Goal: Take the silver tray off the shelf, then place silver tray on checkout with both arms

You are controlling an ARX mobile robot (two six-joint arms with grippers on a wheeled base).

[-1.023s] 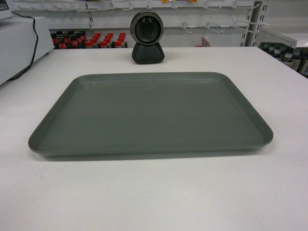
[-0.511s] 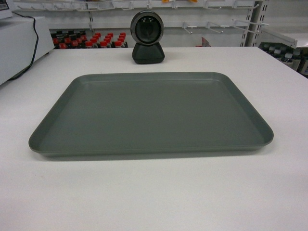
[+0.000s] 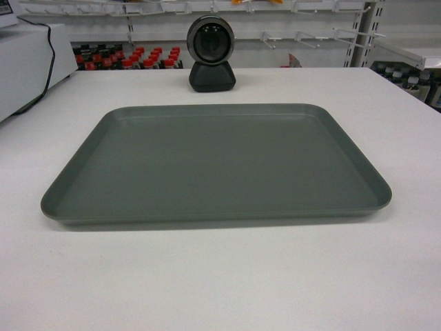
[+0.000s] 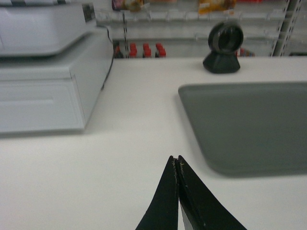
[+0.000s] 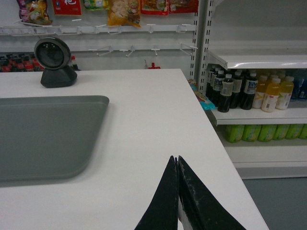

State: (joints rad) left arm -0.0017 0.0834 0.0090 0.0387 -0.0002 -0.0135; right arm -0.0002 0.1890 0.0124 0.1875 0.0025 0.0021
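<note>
Silver tray (image 3: 216, 164) lay flat on the checkout (image 3: 220, 276), near the counter's middle, empty, long side facing the head camera. Black scanner (image 3: 211, 54) stood upright just behind its far edge, apart from it.

Left gripper (image 4: 176, 163) was off the tray, beside its left near corner, over bare counter; fingertips pressed together, nothing between them, pointing forward and slightly down. White cash register (image 4: 45, 67) sat on the counter to its left.

Right gripper (image 5: 176, 162) was to the right of the tray's right near corner, also over bare counter, tips together and empty. Shelf (image 5: 261, 60) with bottles (image 5: 249, 93) stood beyond the counter's right edge.

Neither gripper appeared in the head view.
</note>
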